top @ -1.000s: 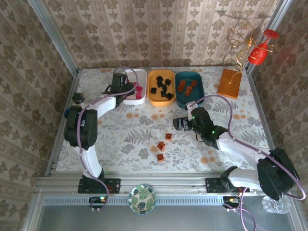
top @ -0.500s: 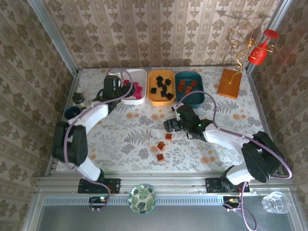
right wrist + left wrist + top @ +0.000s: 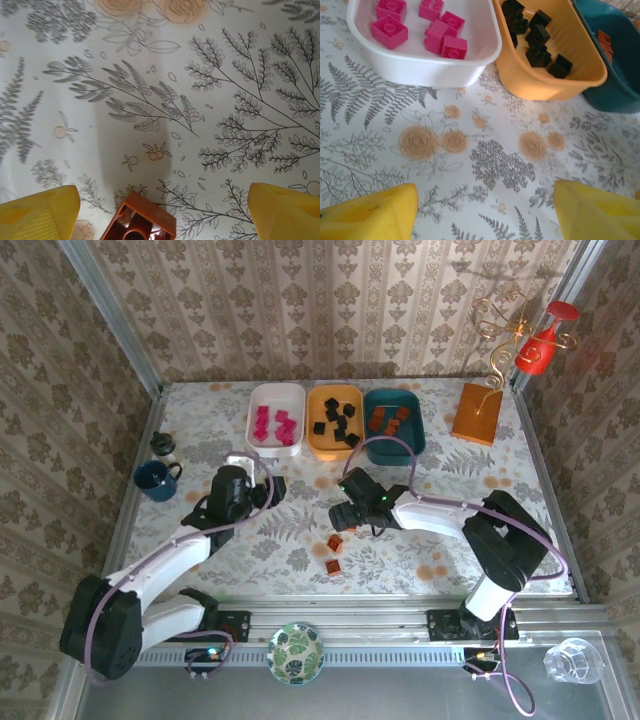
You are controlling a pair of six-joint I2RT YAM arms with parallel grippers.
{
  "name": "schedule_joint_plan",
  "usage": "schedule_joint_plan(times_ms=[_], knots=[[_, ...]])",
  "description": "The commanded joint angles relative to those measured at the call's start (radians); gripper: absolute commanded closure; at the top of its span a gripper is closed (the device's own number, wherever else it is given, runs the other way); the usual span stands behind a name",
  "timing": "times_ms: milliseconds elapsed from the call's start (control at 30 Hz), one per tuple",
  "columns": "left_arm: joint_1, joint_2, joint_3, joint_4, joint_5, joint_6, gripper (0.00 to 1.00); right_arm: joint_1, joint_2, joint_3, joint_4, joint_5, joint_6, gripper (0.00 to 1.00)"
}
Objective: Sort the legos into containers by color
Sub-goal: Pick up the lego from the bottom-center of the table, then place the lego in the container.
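Flowery counter (image 3: pixel 150 75), our right hand (image 3: pixel 162 200) wide over 1 brown lego (image 3: pixel 140 222), left hand (image 3: pixel 485 210) wide and empty; we reckon it's light, rigid, slick, so pinch flat sides

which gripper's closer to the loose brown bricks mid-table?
Right. The right gripper hangs open just above the loose brown bricks, with one between its fingers in the wrist view. The left gripper is off to their left, open, facing the white tray.

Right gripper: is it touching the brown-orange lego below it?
Apart. The right wrist view shows the brown-orange lego lying between the right gripper's open fingers, with bare tablecloth on both sides of it.
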Motion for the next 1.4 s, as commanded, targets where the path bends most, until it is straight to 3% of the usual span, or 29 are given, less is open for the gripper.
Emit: schedule_joint_plan(times_ms=[0, 333, 767, 933, 1167, 1367], knots=[[-0.004, -0.059, -0.034, -0.017, -0.041, -0.021, 0.27, 0.007, 0.028, 0.035, -0.076, 0.051, 0.03, 0.11], [-0.004, -0.081, -0.051, -0.028, -0.047, -0.004, 0.25, -0.016, 0.007, 0.014, -0.172, 0.052, 0.022, 0.16], [-0.004, -0.071, -0.048, -0.031, -0.029, -0.009, 0.25, -0.004, 0.017, 0.004, -0.122, -0.018, -0.005, 0.58], [-0.004, -0.086, -0.045, -0.028, 0.019, -0.032, 0.25, -0.017, -0.073, -0.015, -0.106, -0.008, -0.02, 0.66], [-0.022, -0.083, -0.038, 0.014, 0.059, -0.061, 0.24, -0.181, -0.255, -0.021, 0.061, -0.012, 0.011, 0.66], [-0.047, -0.083, -0.02, 0.001, 0.094, -0.058, 0.24, -0.385, -0.146, 0.088, 0.162, 0.006, 0.047, 0.65]])
